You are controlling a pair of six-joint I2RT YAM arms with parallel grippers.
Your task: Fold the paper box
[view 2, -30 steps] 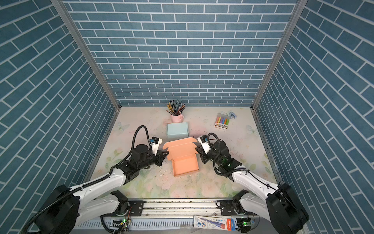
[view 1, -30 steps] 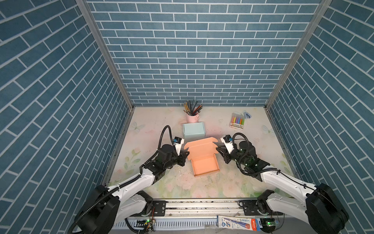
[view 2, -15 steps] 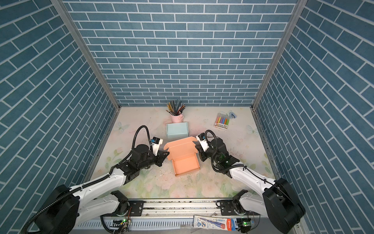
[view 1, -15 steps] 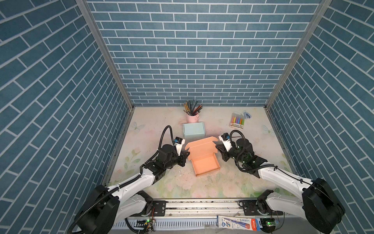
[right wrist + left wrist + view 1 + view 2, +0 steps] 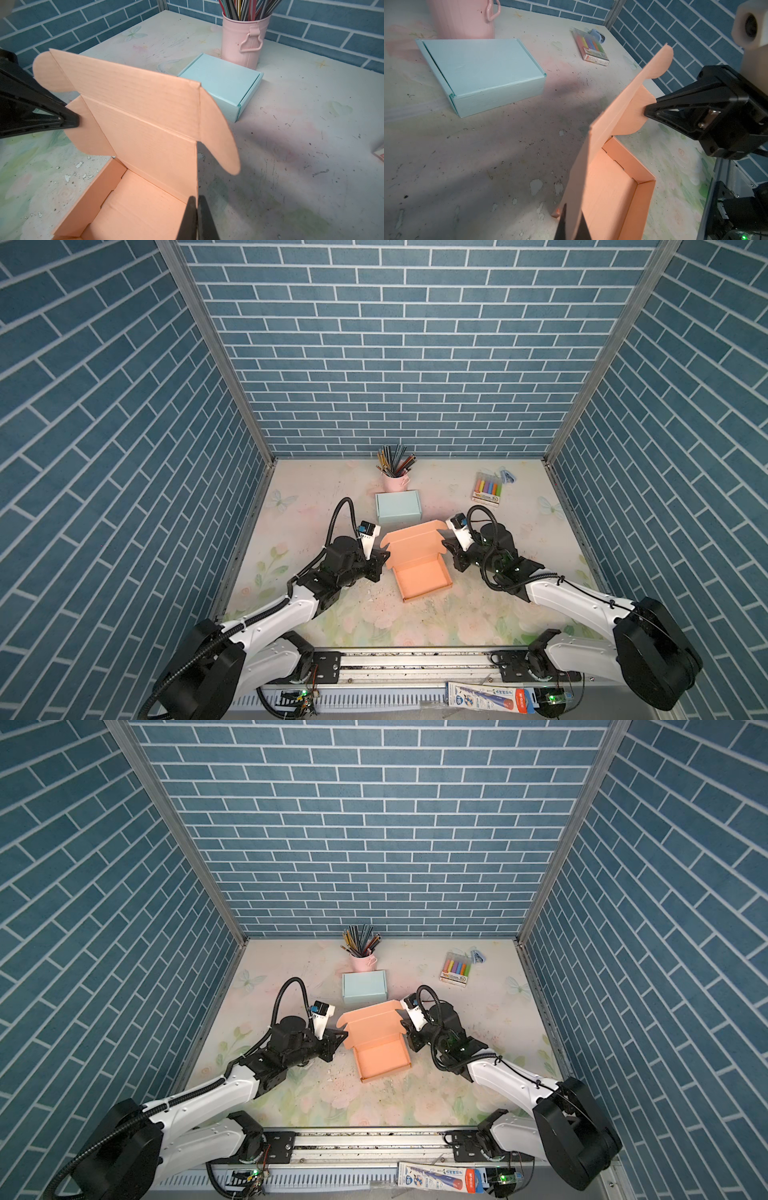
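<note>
The left gripper [image 5: 385, 556] is pressed together on the lid's left flap [image 5: 87, 128], a hold that lets it steer that side. The box [image 5: 422, 578] sits at the middle of the surface, tray open upward, its lid [image 5: 145, 116] raised nearly upright on the far hinge, probably ready to swing down over the tray. Just behind, toward the far edge, lie a blue box [image 5: 398, 507] and a cup [image 5: 395, 481], out of the lid's way. The right gripper [image 5: 444, 541] is closed too, seemingly pinching the right flap [image 5: 220, 135], so both sides can move evenly.

Floral table [image 5: 316, 489] — orange box [image 5: 422, 578], blue box [image 5: 398, 507], cup [image 5: 395, 482], markers [image 5: 488, 489].
</note>
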